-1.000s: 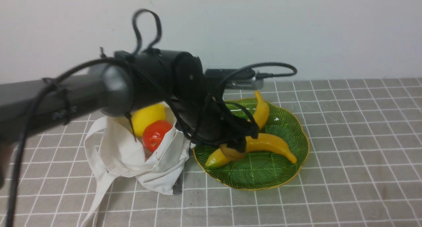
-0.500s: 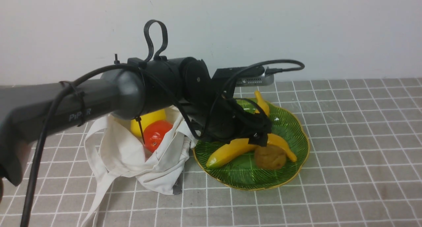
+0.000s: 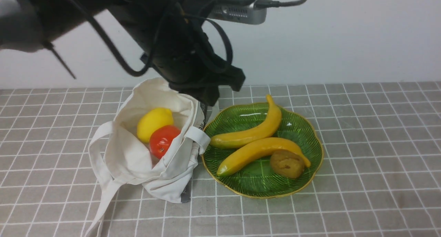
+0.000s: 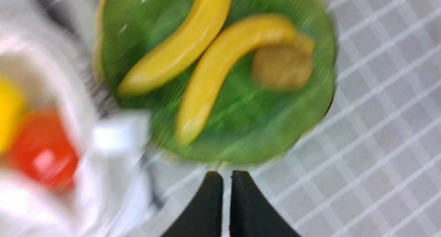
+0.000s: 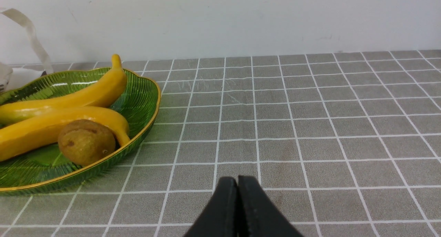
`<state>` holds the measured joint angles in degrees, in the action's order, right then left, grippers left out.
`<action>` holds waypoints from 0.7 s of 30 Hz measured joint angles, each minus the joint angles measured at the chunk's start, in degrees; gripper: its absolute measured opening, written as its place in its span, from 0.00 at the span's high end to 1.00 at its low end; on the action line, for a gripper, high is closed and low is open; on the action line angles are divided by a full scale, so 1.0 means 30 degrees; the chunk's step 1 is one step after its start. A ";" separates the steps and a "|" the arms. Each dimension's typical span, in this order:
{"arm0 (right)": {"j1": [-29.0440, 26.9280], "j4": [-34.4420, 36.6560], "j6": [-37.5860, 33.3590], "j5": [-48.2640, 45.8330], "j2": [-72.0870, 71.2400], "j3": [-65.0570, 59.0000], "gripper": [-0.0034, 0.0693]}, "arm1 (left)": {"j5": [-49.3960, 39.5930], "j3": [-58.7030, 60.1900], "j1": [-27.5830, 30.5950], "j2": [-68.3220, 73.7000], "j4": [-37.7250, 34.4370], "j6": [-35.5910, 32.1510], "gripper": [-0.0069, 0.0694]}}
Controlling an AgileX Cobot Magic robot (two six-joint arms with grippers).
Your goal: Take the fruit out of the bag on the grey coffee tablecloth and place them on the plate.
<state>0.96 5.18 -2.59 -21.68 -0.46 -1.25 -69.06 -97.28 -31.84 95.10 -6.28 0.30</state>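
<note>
The rough brown round fruit [image 3: 287, 164] now rests near the right-hand rim of the leaf-shaped green glass dish [image 3: 262, 187], released; the raised left gripper [image 4: 226, 175] has closed, empty. Yellow lemon [image 3: 154, 124] and glossy red fruit [image 3: 163, 140] remain inside the off-white canvas tote [image 3: 129, 154].

On the green plate [image 5: 153, 121] with its gold rim, two yellow bananas [image 5: 63, 101] lie side by side with a brown round fruit [image 5: 86, 142] touching one, while grey tablecloth [image 5: 275, 144] with white grid lines spreads beneath and around the plate.
</note>
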 joint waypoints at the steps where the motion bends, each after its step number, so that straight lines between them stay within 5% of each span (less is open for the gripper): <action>1: 0.0000 0.0000 0.0000 0.0000 0.0000 0.0000 0.97 | -0.0422 0.0018 -0.0245 -0.1046 0.0679 0.0021 0.92; 5: 0.0000 0.0000 0.0000 0.0000 0.0000 0.0000 0.97 | -0.0561 0.0589 -0.0682 -0.4332 0.1766 0.0219 0.92; 10: 0.0000 0.0000 0.0000 0.0000 0.0000 0.0000 0.97 | 0.0219 0.5870 -0.0718 -1.0555 0.2095 0.0756 0.92; 21: 0.0000 0.0000 0.0000 0.0000 0.0000 0.0000 0.97 | 1.0988 2.1993 -0.0718 -2.5672 0.2095 0.3640 0.92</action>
<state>0.96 5.18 -2.59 -21.68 -0.46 -1.25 -36.10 -31.30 -33.99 18.08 0.00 11.22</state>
